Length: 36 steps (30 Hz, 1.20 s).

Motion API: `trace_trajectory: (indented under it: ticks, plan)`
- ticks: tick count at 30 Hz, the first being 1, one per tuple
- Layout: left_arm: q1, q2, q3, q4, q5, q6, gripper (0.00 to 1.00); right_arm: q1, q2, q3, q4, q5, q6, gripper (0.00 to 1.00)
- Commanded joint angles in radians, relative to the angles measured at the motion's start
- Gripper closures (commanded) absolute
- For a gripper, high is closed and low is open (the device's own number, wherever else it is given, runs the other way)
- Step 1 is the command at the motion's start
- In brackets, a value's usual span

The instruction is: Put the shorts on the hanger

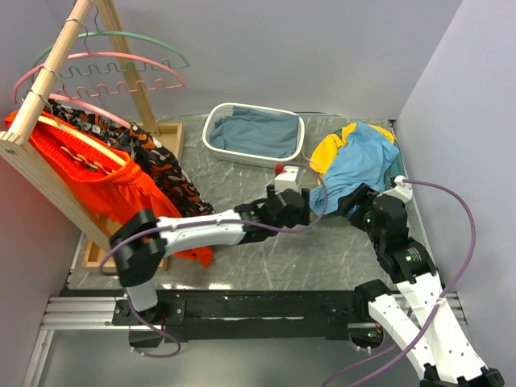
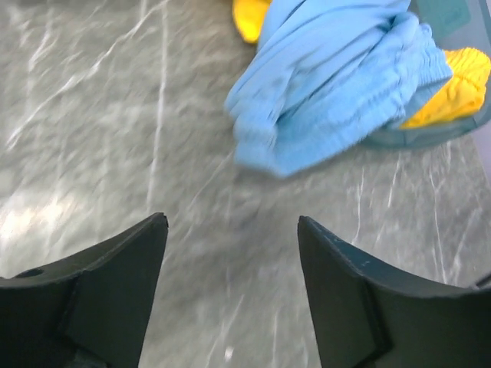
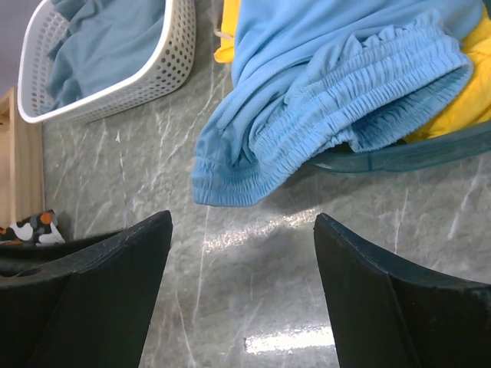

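The light blue shorts [image 1: 360,167] lie crumpled at the back right of the table, partly over a yellow garment [image 1: 329,150] and a dark teal tray. Their gathered waistband [image 3: 337,115] hangs over the tray's rim toward both grippers. My left gripper [image 1: 313,200] is open just left of the shorts, over bare table, with the shorts [image 2: 330,84] ahead of its empty jaws [image 2: 230,220]. From the near side, my right gripper [image 1: 355,201] also faces the shorts, open and empty [image 3: 244,215]. The pink hanger [image 1: 121,57] hangs on the wooden rack at the far left.
A green hanger [image 1: 129,35] hangs behind the pink one. Orange shorts [image 1: 89,181] and a patterned garment [image 1: 165,165] hang lower on the rack [image 1: 48,85]. A white basket [image 1: 216,145] holding grey-blue cloth stands at the back centre. The teal tray's rim [image 3: 430,149] shows under the shorts.
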State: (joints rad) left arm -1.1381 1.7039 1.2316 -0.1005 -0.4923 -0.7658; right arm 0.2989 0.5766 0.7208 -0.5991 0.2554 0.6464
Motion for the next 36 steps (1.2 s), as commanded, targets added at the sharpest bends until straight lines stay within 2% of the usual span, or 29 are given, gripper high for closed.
trace_trajectory:
  ticks: [1, 3, 12, 13, 15, 17, 20, 21, 22, 25, 28, 30, 35, 36]
  plan:
    - [0.034, 0.103, 0.149, 0.094, 0.012, 0.094, 0.30, 0.005, -0.008, 0.034, -0.010, 0.045, 0.009, 0.18]
    - [0.050, 0.167, 0.192, 0.087, 0.027, 0.102, 0.33, 0.003, -0.006, 0.029, -0.011, 0.061, 0.006, 0.18]
    - [0.106, 0.338, 0.357, 0.050, 0.090, 0.112, 0.36, -0.006, 0.038, 0.022, -0.001, 0.136, -0.004, 0.18]
    - [0.107, 0.352, 0.368, 0.048, 0.113, 0.111, 0.40, -0.007, 0.046, 0.020, 0.005, 0.142, -0.005, 0.18]
    - [0.109, 0.355, 0.362, 0.064, 0.136, 0.105, 0.42, -0.024, 0.069, 0.012, 0.016, 0.166, -0.007, 0.16]
    - [0.112, 0.350, 0.351, 0.085, 0.178, 0.097, 0.43, -0.058, 0.095, 0.006, 0.030, 0.156, -0.014, 0.14]
    - [0.115, 0.358, 0.353, 0.091, 0.239, 0.083, 0.49, -0.197, 0.152, -0.007, 0.091, 0.061, -0.040, 0.14]
    - [0.115, 0.359, 0.353, 0.091, 0.245, 0.080, 0.53, -0.286, 0.176, -0.012, 0.111, -0.026, -0.051, 0.15]
    - [0.115, 0.364, 0.350, 0.093, 0.247, 0.079, 0.58, -0.322, 0.190, -0.021, 0.148, -0.057, -0.053, 0.15]
    - [0.120, 0.365, 0.347, 0.088, 0.259, 0.068, 0.68, -0.400, 0.270, -0.018, 0.192, -0.082, -0.047, 0.16]
    - [0.121, 0.359, 0.347, 0.085, 0.267, 0.065, 0.73, -0.479, 0.348, -0.032, 0.251, -0.166, -0.027, 0.16]
    - [0.123, 0.358, 0.347, 0.085, 0.270, 0.065, 0.76, -0.515, 0.387, -0.049, 0.291, -0.223, -0.002, 0.16]
    - [0.130, 0.344, 0.335, 0.093, 0.299, 0.063, 0.97, -0.569, 0.486, -0.064, 0.383, -0.312, 0.044, 0.16]
    - [0.130, 0.341, 0.333, 0.093, 0.301, 0.063, 0.99, -0.572, 0.499, -0.066, 0.396, -0.317, 0.055, 0.16]
